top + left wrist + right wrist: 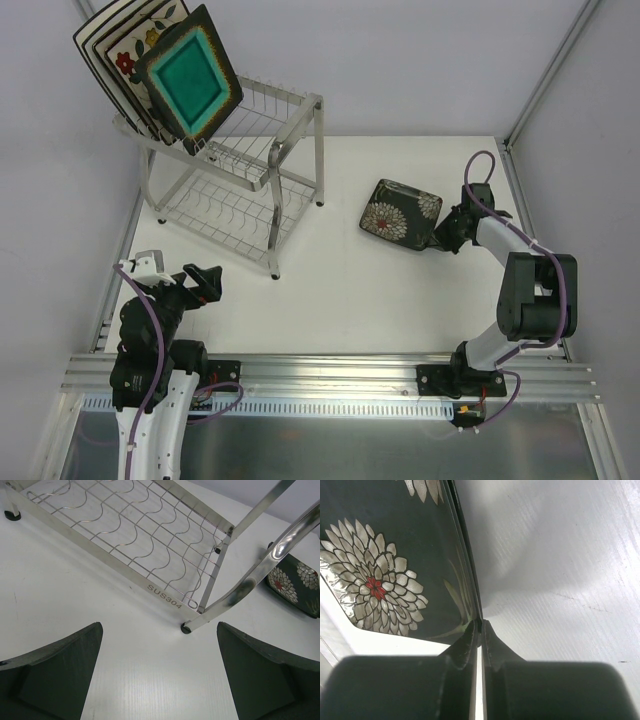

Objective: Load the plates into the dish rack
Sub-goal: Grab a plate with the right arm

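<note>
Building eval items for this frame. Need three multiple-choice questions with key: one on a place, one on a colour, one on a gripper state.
1. Relative to the dish rack, where is the bloom plate?
A. In its top tier
B. In its lower tier
C. Outside it, over the table to its right

2. What colour is the centre of the front plate in the top tier?
A. Red
B. Teal
C. White

3. What is the right gripper doing?
A. Shut on the bloom plate's edge
B. Open above the rack
C. Shut on nothing

Key:
1 C: the top view shows it well clear of the rack.
2 B: teal centre inside a dark rim.
3 A: the right wrist view shows both fingers pinching the rim.
</note>
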You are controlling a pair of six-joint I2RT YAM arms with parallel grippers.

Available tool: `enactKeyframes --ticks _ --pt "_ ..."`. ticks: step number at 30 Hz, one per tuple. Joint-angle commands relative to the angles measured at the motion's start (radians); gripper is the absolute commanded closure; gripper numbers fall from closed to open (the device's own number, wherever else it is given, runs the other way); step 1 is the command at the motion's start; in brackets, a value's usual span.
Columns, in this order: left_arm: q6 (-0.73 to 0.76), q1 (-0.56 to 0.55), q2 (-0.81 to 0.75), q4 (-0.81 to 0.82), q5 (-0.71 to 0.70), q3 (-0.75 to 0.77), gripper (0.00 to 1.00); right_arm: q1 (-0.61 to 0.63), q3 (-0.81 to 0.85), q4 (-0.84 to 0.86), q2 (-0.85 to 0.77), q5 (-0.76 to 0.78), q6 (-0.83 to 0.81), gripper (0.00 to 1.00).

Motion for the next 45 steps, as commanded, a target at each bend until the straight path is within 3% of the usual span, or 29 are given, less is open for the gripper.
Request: enactKeyframes --ticks 1,13,22,31,39,45 --pt "-0.010 0.011 -0.142 0.015 0.015 0.000 0.01 0.004 0.059 -0.036 -0.030 0.027 -0.014 0.99" --pt "-0.010 0.011 -0.143 0.015 0.017 -0.001 0.01 -0.005 0.116 -0.159 -0.152 0.074 -0.039 0.99" --pt "-0.008 0.013 -0.143 0.017 0.018 0.000 0.01 -0.023 0.027 -0.167 -0.229 0.070 -0.031 0.99" --pt "-0.008 0.013 -0.142 0.018 0.022 0.000 0.01 -0.025 -0.043 -0.124 -0.245 0.059 -0.004 0.91" --pt "-0.008 0.014 -0.142 0.018 0.022 0.000 0.01 -0.023 -0.037 -0.119 -0.245 0.064 -0.008 0.77" --pt "-0.008 0.014 -0.142 0.018 0.022 0.000 0.01 -0.031 -0.016 -0.117 -0.237 0.061 -0.016 0.57"
